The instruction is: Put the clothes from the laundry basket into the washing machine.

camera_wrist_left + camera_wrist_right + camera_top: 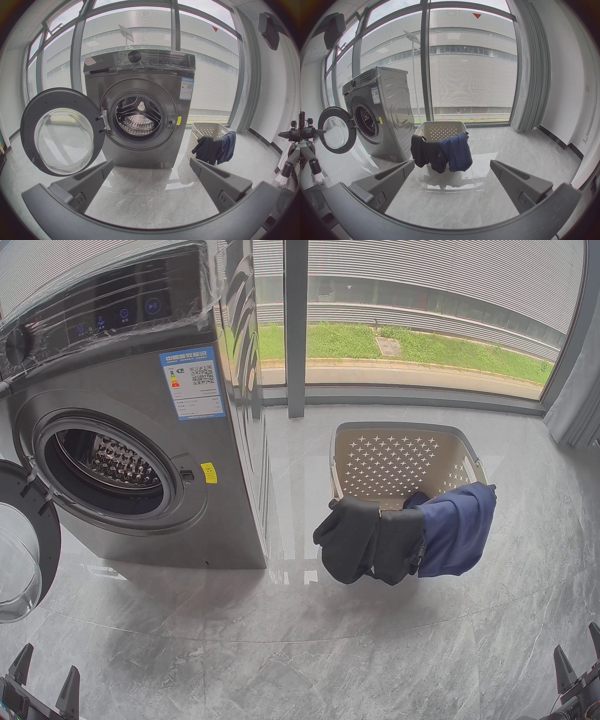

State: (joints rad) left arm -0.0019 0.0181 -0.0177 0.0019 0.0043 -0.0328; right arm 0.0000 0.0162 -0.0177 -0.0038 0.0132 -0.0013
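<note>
A beige laundry basket (400, 459) (207, 129) (440, 129) stands on the floor right of the grey washing machine (125, 396) (140, 106) (384, 109). Over its near rim hang a black garment (369, 537) (206, 148) (426, 153) and a dark blue garment (459, 527) (228, 147) (456, 151). The machine's round door (22, 540) (61, 131) (337, 129) is swung open and the drum (112, 462) (137, 117) looks empty. My left gripper (45, 680) (150, 179) is open, low and well short of the machine. My right gripper (581, 659) (450, 179) is open, low and short of the basket.
Grey tiled floor (281, 640) lies open between the grippers, the machine and the basket. Tall windows (406, 315) with a metal post (295, 327) stand behind. A grey curtain (581, 402) hangs at the far right.
</note>
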